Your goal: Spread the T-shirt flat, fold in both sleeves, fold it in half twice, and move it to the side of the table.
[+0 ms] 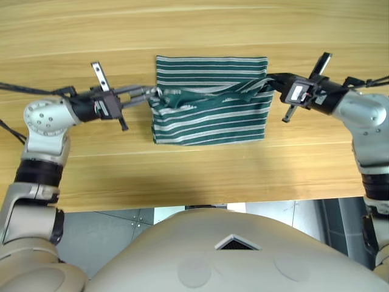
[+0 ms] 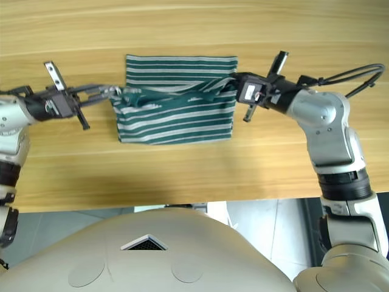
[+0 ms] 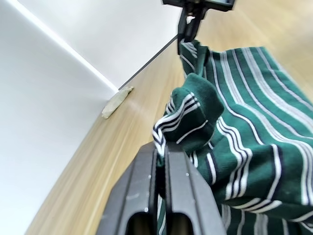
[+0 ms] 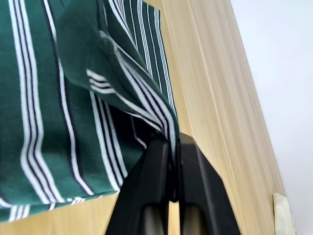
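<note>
**A:** What are your end effectors holding now?

**B:** My left end effector (image 1: 153,92) is closed tight on a bunch of cloth at the left edge of the T-shirt (image 1: 209,115). My right end effector (image 1: 270,79) pinches the opposite edge in the same way.

**A:** Why both edges?

**B:** So that the raised layer is stretched between them and will not sag when I turn it over. I judge this to be one of the half folds.

**A:** And where is the T-shirt?

**B:** It lies as a compact rectangle in the middle of the tabletop (image 1: 182,36), with no sleeves sticking out. Only the pinched layer is lifted above the rest. Moving it to the side is not yet done.
</note>
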### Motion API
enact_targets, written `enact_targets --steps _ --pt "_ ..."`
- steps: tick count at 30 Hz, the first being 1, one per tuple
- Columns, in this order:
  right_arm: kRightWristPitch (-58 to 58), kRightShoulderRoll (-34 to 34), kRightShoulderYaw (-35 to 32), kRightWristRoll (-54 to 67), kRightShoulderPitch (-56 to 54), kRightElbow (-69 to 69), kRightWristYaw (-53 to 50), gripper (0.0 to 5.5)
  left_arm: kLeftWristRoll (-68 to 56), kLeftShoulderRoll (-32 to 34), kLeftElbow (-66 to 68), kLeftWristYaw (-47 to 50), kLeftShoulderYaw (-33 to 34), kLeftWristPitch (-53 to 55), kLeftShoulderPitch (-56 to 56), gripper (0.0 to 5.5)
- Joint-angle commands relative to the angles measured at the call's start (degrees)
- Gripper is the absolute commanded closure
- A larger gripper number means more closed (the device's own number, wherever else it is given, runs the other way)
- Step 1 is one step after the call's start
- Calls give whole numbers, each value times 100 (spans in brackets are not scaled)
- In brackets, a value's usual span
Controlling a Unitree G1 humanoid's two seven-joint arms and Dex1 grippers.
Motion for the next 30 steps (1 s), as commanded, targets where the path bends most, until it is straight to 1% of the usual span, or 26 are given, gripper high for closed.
enact_targets --steps 1,3,6,9,14,17,19,20,21,22,23,24,26,27,28,30 --pt "147 379 266 -363 -688 786 -228 548 669 -562 1141 249 45 -11 -908 550" --pt "165 569 322 -482 -973 1249 -387 548 1087 -884 1878 565 32 6 -1482 550" --pt "162 865 329 -515 -1399 1874 -608 548 1976 -1269 3193 1510 -95 157 -2364 550" --pt "152 1127 306 -530 -1847 2578 -837 548 2868 -1512 4191 2487 -416 432 -2870 550" --pt "11 1436 448 -700 -2300 3638 -1193 548 3549 -1886 5056 3488 -613 1063 -3390 550" --pt "-96 1673 581 -805 -2474 4230 -1327 548 3956 -2069 5307 3717 -851 1356 -3352 550" --pt "-217 1780 712 -930 -2501 4646 -1438 548 4083 -2244 5445 3815 -878 1668 -3334 550" --pt "-299 1815 833 -1028 -2460 4841 -1451 510 4068 -2357 5508 3943 -807 1917 -3360 550" --pt "-363 1872 929 -1114 -2444 5072 -1500 499 4045 -2469 5555 3974 -756 2141 -3379 550" --pt "-411 1936 971 -1151 -2457 5277 -1550 480 4011 -2555 5583 3952 -697 2278 -3375 514" --pt "-445 2000 968 -1138 -2491 5461 -1604 473 3953 -2627 5595 3894 -617 2363 -3362 513" --pt "-522 2068 941 -1066 -2502 5616 -1569 451 3880 -2699 5607 3744 -522 2451 -3334 492" --pt "-729 2204 817 -798 -2476 5871 -1385 426 3829 -2828 5629 3656 -413 2645 -3322 469" --pt "-769 2279 561 -507 -2574 6062 -1347 402 3698 -2888 5636 3564 -258 2774 -3345 447" --pt "-807 2345 301 -215 -2703 6254 -1312 391 3523 -2923 5638 3457 -49 2900 -3387 438" --pt "-793 2527 -417 576 -3087 6670 -1176 357 2658 -2949 5621 3069 853 3312 -3605 408"
